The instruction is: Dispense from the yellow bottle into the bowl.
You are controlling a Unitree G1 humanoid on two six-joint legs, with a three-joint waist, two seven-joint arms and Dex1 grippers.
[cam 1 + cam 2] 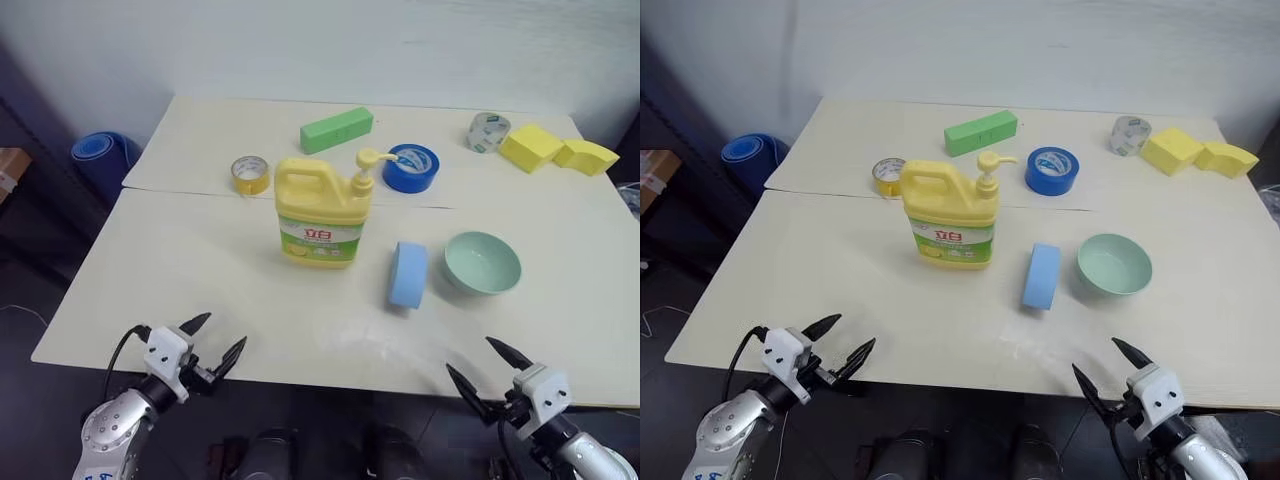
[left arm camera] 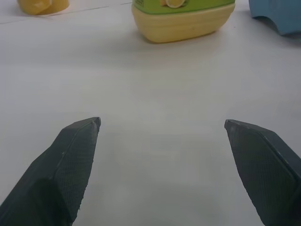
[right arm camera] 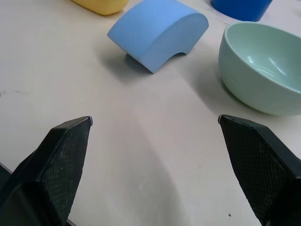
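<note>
Yellow bottle (image 1: 322,214) upright, bowl (image 1: 482,263) apart

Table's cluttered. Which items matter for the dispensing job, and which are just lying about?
For the job: yellow bottle, bowl.

Lying about: light blue sponge, blue tape roll, yellow tape roll, green block, clear tape roll, two yellow sponges.

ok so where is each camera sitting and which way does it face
Left eye and right eye views: on the head, looking forward and down over the table; both show the open left gripper and open right gripper.
Left wrist view: along its own fingers toward the yellow bottle.
Right wrist view: along its own fingers toward the bowl and light blue sponge.
Shared: the bottle shows in all four views.
</note>
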